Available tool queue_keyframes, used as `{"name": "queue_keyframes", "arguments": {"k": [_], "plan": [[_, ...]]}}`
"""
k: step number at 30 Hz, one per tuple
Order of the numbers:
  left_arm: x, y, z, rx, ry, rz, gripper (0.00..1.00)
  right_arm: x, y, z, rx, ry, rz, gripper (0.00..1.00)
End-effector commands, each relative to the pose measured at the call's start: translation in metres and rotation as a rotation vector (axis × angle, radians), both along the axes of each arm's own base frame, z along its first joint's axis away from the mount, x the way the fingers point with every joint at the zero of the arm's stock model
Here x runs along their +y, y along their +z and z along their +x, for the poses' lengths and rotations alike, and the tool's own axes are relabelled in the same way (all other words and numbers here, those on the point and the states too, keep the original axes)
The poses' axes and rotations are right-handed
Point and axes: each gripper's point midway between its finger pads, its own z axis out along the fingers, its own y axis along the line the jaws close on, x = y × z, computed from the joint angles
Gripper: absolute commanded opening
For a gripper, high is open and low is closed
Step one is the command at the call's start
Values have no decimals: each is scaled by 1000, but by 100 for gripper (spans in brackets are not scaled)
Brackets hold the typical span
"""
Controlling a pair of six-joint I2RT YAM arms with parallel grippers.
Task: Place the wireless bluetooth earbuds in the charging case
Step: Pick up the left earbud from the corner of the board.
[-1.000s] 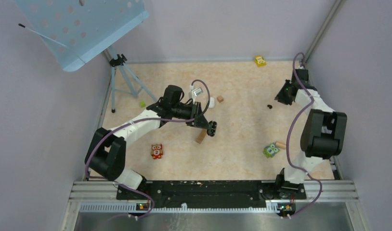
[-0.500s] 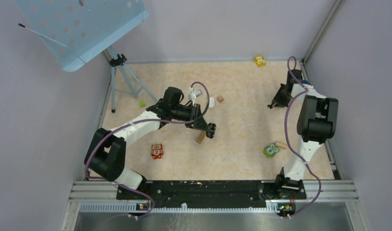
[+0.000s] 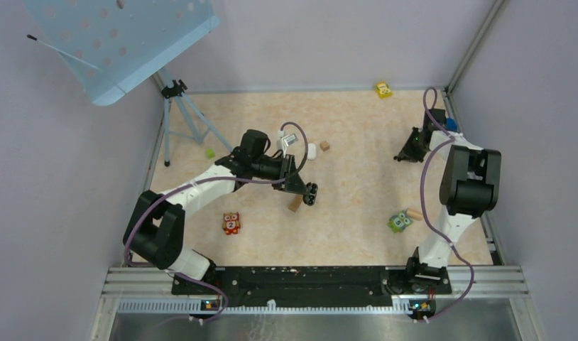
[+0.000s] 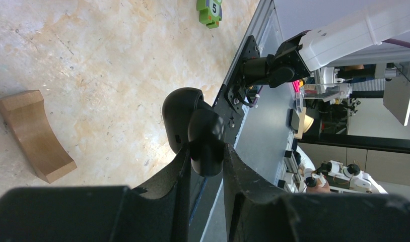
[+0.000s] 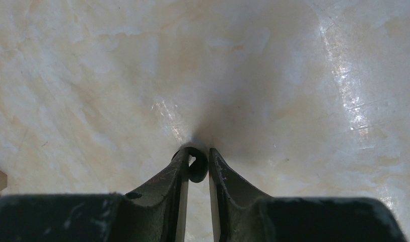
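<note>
The black charging case point(image 4: 189, 121) hangs open above the table, and my left gripper point(image 4: 205, 162) is shut on it. From above, the case point(image 3: 312, 192) juts out of the left gripper point(image 3: 304, 185) near the table's middle. My right gripper point(image 5: 197, 162) points down at the tabletop at the far right, part open around a tiny black earbud point(image 5: 198, 165) that rests at or just above the surface. In the top view that earbud shows as a small dark spot at the right gripper's fingertips. A small white rounded piece point(image 3: 312, 150) lies behind the left gripper; I cannot tell if it is an earbud.
A curved tan wooden block point(image 3: 295, 203) point(image 4: 34, 133) lies under the left gripper. Round about are a small wooden cube point(image 3: 324, 145), an orange owl block point(image 3: 231, 223), a green owl block point(image 3: 398, 222), a wooden peg point(image 3: 414, 213), a yellow toy point(image 3: 383, 89) and a tripod point(image 3: 181, 106).
My right gripper has swung left and down onto the black earbud that lay free on the table, and now has it between its fingers. The left arm has hardly moved.
</note>
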Motion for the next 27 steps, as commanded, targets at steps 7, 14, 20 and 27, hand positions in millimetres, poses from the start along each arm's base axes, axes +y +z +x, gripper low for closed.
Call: {"name": "queue_keyframes", "arguments": {"k": [7, 14, 20, 27], "plan": [[0, 14, -1, -64, -15, -38, 0, 3, 5, -25, 19, 11, 1, 23], [-1, 13, -1, -64, -12, -38, 0, 2, 4, -28, 21, 5, -5, 20], [-1, 12, 0, -61, -15, -36, 0, 4, 8, -30, 4, 8, 1, 6], [-1, 16, 2, -74, 17, -43, 0, 17, 29, -34, -52, 16, 55, 2]]}}
